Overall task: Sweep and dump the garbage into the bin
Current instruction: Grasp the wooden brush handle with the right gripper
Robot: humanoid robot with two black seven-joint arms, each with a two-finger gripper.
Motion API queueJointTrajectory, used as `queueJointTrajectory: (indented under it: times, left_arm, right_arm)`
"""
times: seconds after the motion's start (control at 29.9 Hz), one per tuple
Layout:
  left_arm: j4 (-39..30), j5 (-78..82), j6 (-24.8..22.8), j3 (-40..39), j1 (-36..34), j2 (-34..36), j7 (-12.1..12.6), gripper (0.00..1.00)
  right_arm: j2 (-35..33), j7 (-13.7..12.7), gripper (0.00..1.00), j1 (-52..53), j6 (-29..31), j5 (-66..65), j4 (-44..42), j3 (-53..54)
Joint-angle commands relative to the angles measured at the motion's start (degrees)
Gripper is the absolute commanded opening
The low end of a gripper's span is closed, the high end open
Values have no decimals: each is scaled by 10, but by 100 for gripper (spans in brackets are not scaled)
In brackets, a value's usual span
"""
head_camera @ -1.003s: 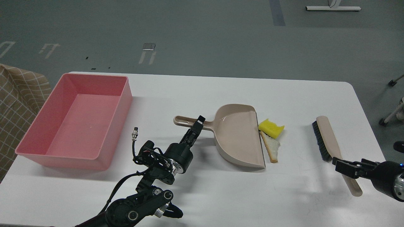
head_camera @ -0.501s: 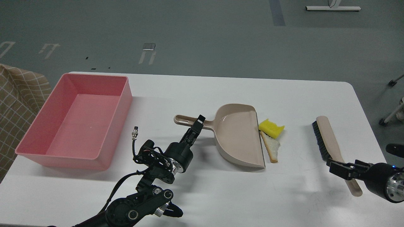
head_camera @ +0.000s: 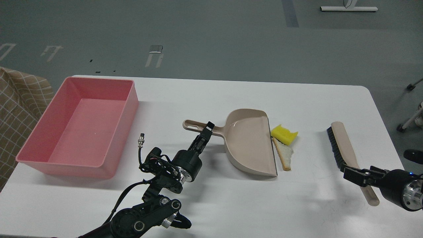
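Observation:
The yellow spongy chunk (head_camera: 283,134) and the triangular bread slice (head_camera: 285,155) lie on the white table, right at the open lip of the beige dustpan (head_camera: 251,142). The pink bin (head_camera: 79,127) stands empty at the table's left. A beige brush with black bristles (head_camera: 342,147) lies to the right. My left gripper (head_camera: 207,127) is at the dustpan's handle, seen dark and end-on; its fingers cannot be told apart. My right gripper (head_camera: 350,172) is over the brush's handle, just below the bristles; I cannot tell whether it is closed on it.
The table's right edge runs close behind the brush. A checked cloth (head_camera: 16,105) hangs beyond the table's left edge. A loose cable with a plug (head_camera: 141,140) sticks up from my left arm beside the bin.
My right gripper has moved left and slightly down along the brush handle, toward the bristles. The left gripper, dustpan and garbage have barely moved.

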Motion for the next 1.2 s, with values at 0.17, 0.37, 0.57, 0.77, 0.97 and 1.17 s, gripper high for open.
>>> queueJointTrajectory:
  times: [0.17,0.37,0.57,0.77,0.97,1.17]
  left_arm:
    - [0,0,0,0,-1,1,0,21]
    - [0,0,0,0,-1,3,0,22]
    - [0,0,0,0,-2,3,0,22]
    - [0,0,0,0,-3,3,0,22]
    - [0,0,0,0,-4,3,0,22]
    - [0,0,0,0,-7,3,0,22]
  right_arm:
    - [-7,1,96,0,0,2,-1,-2]
    - [-13,1,96,-2,0,-1,-4,-5]
    - [-9,1,96,0,0,-37,-11,-27]
    - [4,1,94,1,0,-43,-11,-32]
    - [13,1,91,7,0,-43,-8,-31]
    - [8,-1,72,7,0,-44,-8,-32]
